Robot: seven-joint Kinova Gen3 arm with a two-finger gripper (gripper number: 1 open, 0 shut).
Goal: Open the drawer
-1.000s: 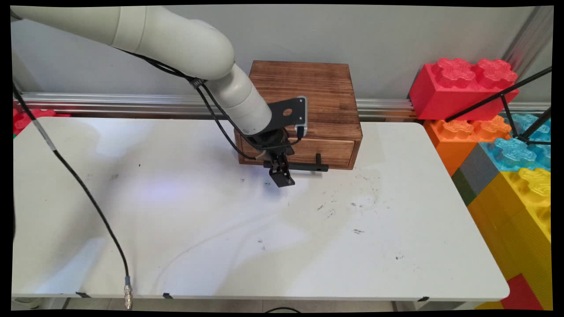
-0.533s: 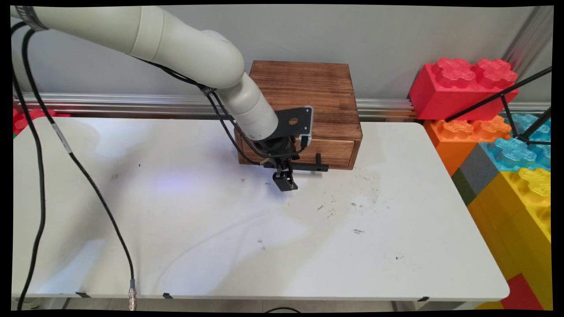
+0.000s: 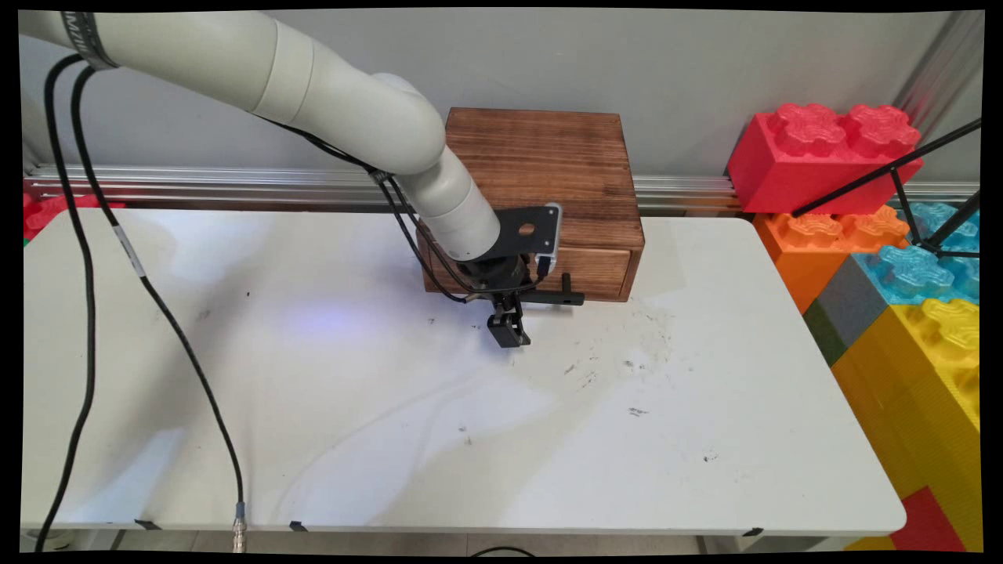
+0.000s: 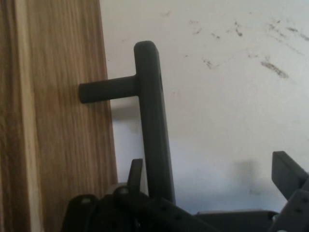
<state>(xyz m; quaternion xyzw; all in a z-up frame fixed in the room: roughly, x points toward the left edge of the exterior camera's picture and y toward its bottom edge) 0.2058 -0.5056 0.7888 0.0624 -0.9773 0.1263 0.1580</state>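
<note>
1. The wooden box (image 3: pixel 548 168) is dark brown with streaked grain.
2. Its handle (image 4: pixel 152 125) is black.
3. The tool (image 3: pixel 509 333) is black.
4. The counter (image 3: pixel 392 423) is white, flecked with dark scuffs.

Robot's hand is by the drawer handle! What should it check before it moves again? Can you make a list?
1. Gripper open: ok, the fingers stand wide apart.
2. Handle between the fingers: ok, the black bar runs up between them, much closer to one finger.
3. Handle gripped: not ok, the far finger is well clear of the bar.
4. Drawer shut: ok, its front looks level with the wooden box.
5. Cables away from the handle: ok, the long ones hang over the table's left side.
6. Near finger touching the bar: cannot tell.
</note>
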